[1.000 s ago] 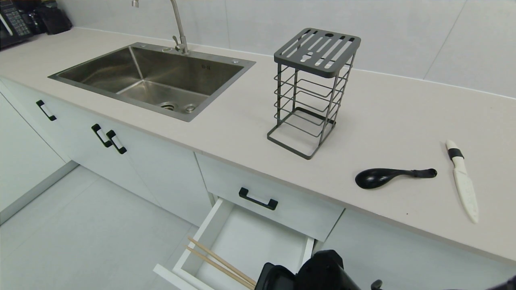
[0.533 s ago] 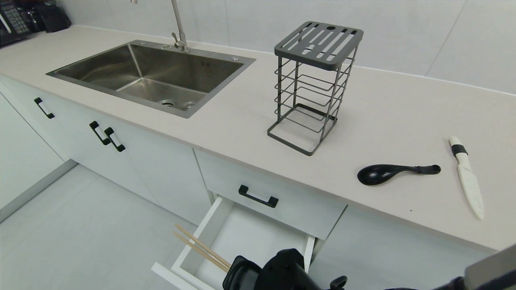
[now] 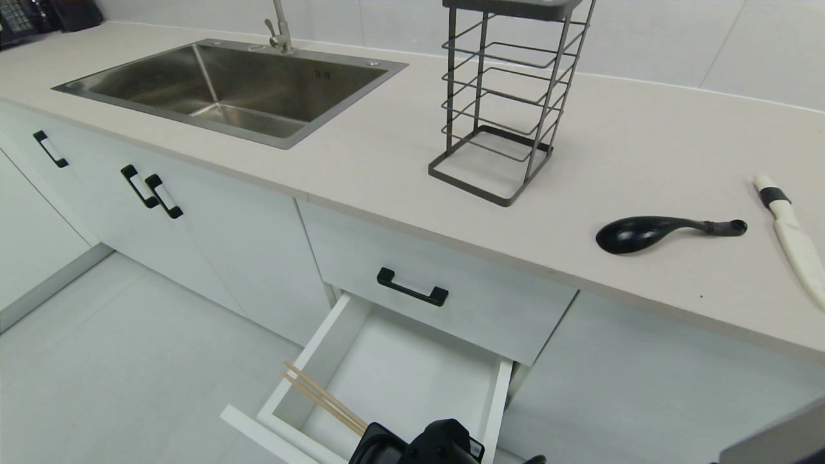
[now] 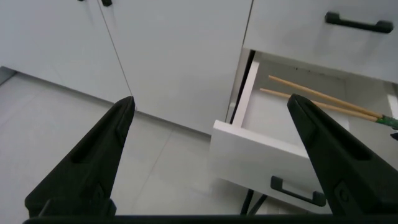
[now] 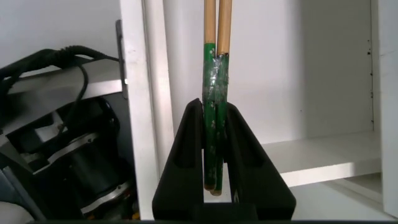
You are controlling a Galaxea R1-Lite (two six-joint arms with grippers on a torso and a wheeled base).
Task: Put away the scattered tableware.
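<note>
1. I'm looking down along the pale counter [image 3: 387,167]: the steel sink [image 3: 277,77] is set into it on the left, and the wire rack [image 3: 468,187] stands upright near the middle.
2. Right of the rack, a black spoon [image 3: 628,237] lies on its own, bowl toward the rack.
3. Further right, apart from the spoon, a white knife [image 3: 796,241] lies flat with a black band on its handle.
4. Under the counter edge, the top drawer front with its black handle [image 3: 412,295] is closed.
5. Below it, the lower drawer [image 3: 499,399] stands pulled out.
6. A pair of chopsticks [image 3: 322,391] slants over its left front corner, running out from my arm [image 3: 422,448] at the bottom edge.
</note>
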